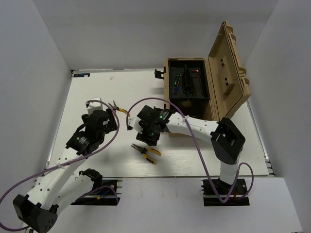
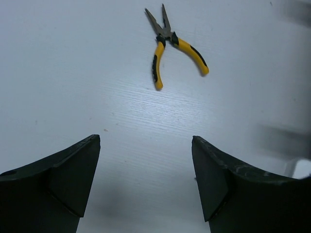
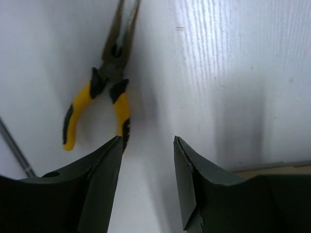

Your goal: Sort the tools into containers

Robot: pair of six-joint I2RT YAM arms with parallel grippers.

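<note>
White table (image 1: 204,155), walled in white. Nearest, yellow-handled pliers (image 1: 146,151) lie flat; the right gripper (image 3: 146,141) hovers over them, jaws apart and empty, probably lining up a grasp. Left, the left gripper (image 2: 146,141) gapes empty near second pliers (image 1: 120,109). Far right, an open tan toolbox (image 1: 231,68) holds screwdrivers (image 1: 177,83).

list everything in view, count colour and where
yellow-and-black-handled needle-nose pliers: 2, yellow and black, lying on the white table; one by the right gripper, the other by the left gripper
tan hard plastic case: 1, tan, far right of the table, lid open
black tray: 1, black, inside the case
slim tools in the tray: at least 2, one green and black, one partly red; types too small to tell
robot arms: 2, white and black, left, right
grippers: 2, dark, both open and empty
</note>
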